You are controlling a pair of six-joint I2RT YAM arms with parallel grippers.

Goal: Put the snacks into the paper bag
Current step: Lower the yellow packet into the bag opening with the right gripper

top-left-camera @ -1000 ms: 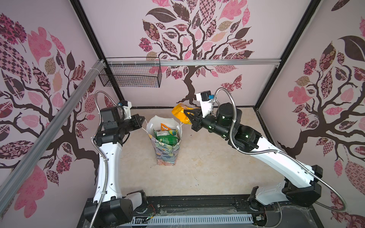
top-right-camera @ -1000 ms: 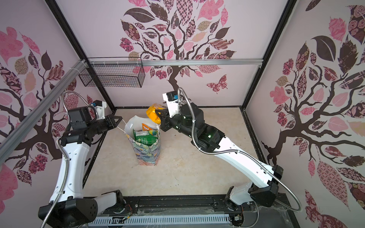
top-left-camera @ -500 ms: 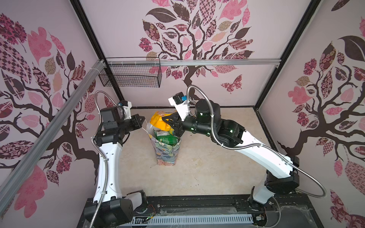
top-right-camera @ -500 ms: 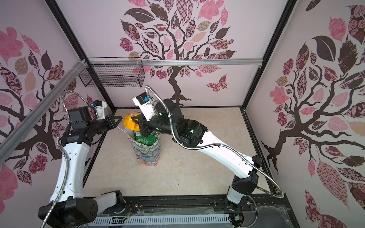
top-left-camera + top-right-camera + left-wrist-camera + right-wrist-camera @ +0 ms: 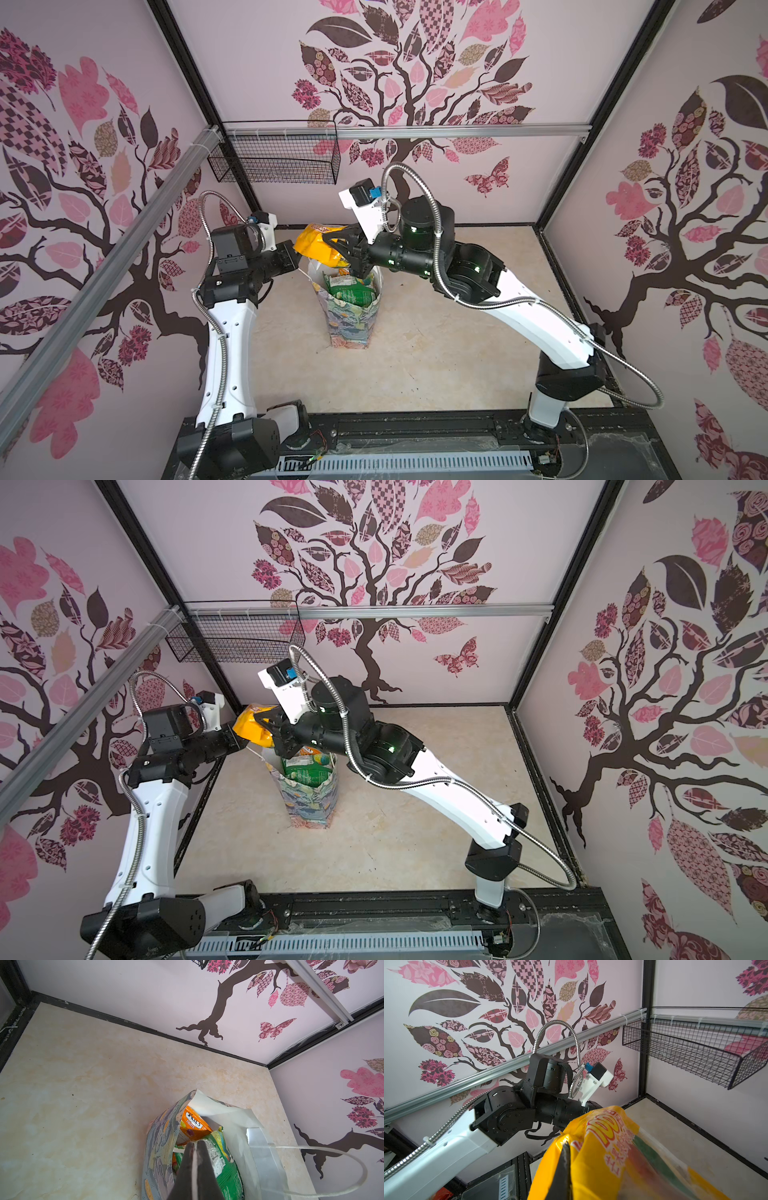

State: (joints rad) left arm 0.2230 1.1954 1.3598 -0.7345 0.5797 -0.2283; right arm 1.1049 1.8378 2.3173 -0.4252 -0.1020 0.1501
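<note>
— Starting at the left, what does the left gripper [image 5: 195, 1145] hold?
— Its fingers are closed on a thin white cord handle [image 5: 194, 1176] of the paper bag [image 5: 160, 1147]. In both top views its tip is hidden behind the yellow packet [image 5: 318, 247].
— And the bag?
— Upright on the desk [image 5: 436, 332], mouth open. A green packet [image 5: 353, 293] lies on top inside, with an orange packet [image 5: 192, 1124] behind it. What lies deeper is hidden, and the left wrist view cuts off the bag's base.
— The yellow one?
— In the air over the left side of the bag's mouth, clamped by the right gripper [image 5: 338, 249], which reaches in from the right. Whether the foil touches the rim I cannot tell. In the right wrist view the packet is blurred and covers most of the fingers, and its print is only partly readable.
</note>
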